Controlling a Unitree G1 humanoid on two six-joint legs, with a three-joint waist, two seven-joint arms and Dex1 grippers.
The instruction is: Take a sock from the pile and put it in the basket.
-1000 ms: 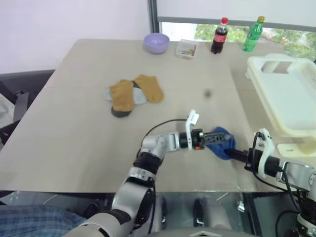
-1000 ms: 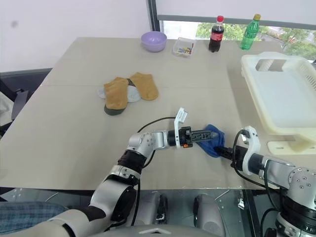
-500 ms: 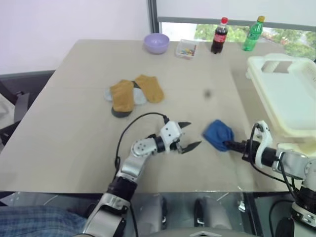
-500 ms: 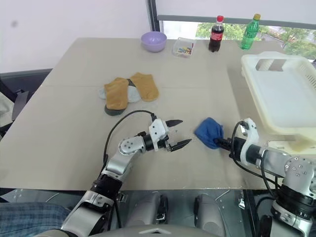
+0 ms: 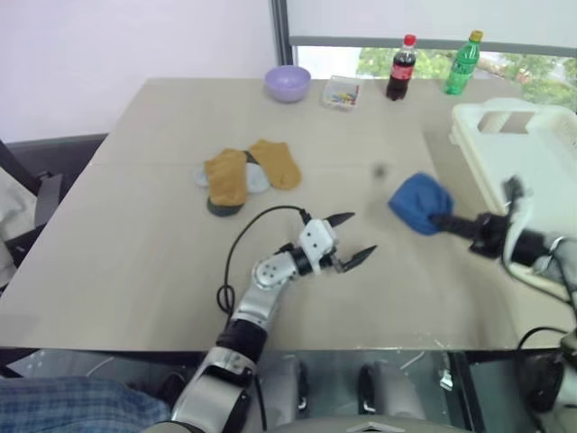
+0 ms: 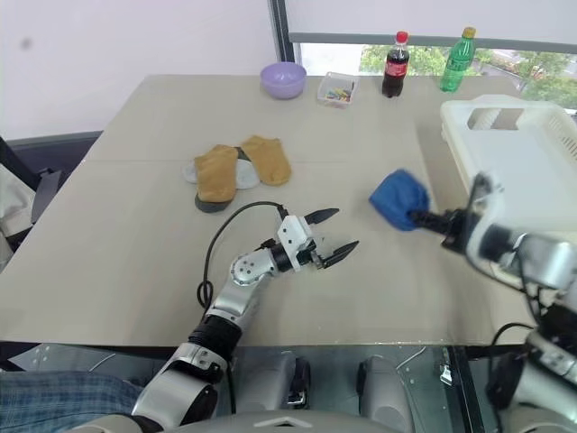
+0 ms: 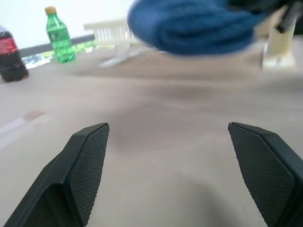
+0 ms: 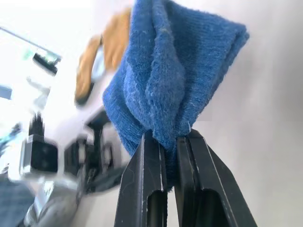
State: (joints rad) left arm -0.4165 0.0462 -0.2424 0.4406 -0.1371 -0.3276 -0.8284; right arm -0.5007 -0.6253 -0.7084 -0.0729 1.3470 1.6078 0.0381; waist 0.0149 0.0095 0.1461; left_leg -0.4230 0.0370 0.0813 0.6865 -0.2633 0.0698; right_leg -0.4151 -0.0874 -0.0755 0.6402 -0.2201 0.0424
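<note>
Right claw (image 5: pixel 442 221) pinches a blue sock (image 5: pixel 419 202) in the air beside the basket (image 5: pixel 527 162); left claw (image 5: pixel 351 239) gapes empty over the table (image 5: pixel 135 234). Pile (image 5: pixel 243 177) lies mid-table. Clear tray (image 5: pixel 341 92) holds coloured bits; bottle labels unreadable.

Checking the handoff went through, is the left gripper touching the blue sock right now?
Apart. In the left eye view the left gripper stands open over the table, with bare tabletop between it and the blue sock, which the right gripper holds pinched.

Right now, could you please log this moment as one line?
right pincer: shut on blue sock | left pincer: open, empty | basket: awaiting sock
</note>
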